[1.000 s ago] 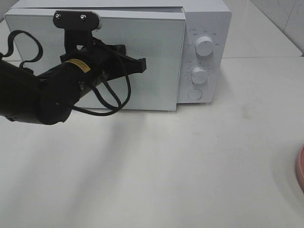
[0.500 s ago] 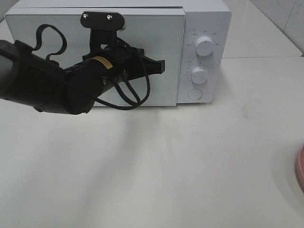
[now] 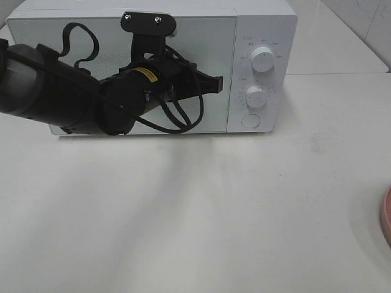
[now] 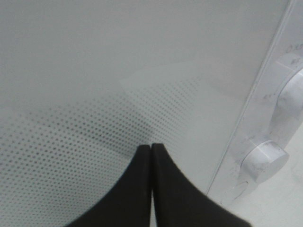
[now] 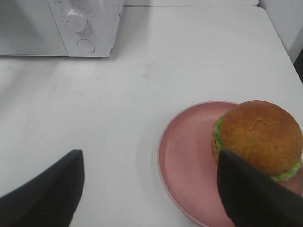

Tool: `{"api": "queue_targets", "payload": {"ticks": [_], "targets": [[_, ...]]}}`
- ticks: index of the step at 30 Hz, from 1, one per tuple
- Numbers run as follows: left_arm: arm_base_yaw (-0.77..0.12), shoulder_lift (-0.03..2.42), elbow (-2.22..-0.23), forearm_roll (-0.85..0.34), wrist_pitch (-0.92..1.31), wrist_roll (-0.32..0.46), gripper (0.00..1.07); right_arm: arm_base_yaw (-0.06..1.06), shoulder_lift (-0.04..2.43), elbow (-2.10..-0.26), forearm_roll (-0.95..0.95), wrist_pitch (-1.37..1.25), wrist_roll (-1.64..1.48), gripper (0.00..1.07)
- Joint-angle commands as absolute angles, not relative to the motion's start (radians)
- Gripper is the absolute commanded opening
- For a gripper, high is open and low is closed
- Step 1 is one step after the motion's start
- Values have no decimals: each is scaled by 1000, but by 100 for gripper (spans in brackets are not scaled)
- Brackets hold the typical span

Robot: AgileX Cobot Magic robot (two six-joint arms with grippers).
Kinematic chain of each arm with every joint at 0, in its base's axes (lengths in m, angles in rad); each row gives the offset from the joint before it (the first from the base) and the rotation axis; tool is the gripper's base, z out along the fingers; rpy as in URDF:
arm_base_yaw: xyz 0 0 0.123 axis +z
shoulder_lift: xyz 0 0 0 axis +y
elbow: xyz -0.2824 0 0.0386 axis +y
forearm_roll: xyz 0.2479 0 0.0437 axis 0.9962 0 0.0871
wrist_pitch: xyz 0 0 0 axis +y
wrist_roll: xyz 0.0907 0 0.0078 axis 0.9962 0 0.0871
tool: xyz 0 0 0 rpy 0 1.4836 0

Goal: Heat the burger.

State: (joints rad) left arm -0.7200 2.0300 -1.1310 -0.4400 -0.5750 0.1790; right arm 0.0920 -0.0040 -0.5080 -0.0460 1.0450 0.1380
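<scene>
Clenched black left gripper presses the white microwave's perforated glass door, near the control panel, likely shutting it (burger unloaded on its pink plate); right gripper gapes.

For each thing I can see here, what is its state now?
Microwave door: shut.
Left gripper: shut, tips at the door, holding nothing.
Right gripper: open, empty, above the table.
Burger: whole, upright on the plate.
Plate: on the table, outside the microwave.
</scene>
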Motion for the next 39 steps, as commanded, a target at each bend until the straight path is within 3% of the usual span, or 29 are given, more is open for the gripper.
{"api": "queue_targets", "payload": {"ticks": [1,7,12,14,15,16,17,18,19,20,21,33,39], "targets": [[-708,2005,-1124,-480,-620,182,0,84,-30,-508,-42,1038,123,75],[-744,1930,-1023,-479,-619,183,0,84,-30,-508,-42,1038,123,75],[-766,1871,-974,-476,-487,184,0,84,-30,-508,-42,1038,123,75],[-765,1841,-974,-476,-316,184,14,84,-30,-508,-42,1038,123,75],[-765,1841,-974,-476,-316,184,14,84,-30,-508,-42,1038,123,75],[-765,1827,-974,-469,-210,184,32,84,-30,-508,-42,1038,123,75],[-765,1817,-974,-463,-117,183,59,84,-30,-508,-42,1038,123,75],[-765,1817,-974,-463,-117,183,59,84,-30,-508,-42,1038,123,75],[-765,1811,-974,-461,-64,183,75,84,-30,-508,-42,1038,123,75],[-765,1811,-974,-461,-64,183,75,84,-30,-508,-42,1038,123,75],[-765,1800,-974,-457,41,183,102,84,-30,-508,-42,1038,123,75],[-761,1665,-975,-235,540,173,100,84,-30,-508,-42,1038,123,75],[-729,1581,-975,-225,683,151,100,84,-30,-508,-42,1038,123,75]]}}
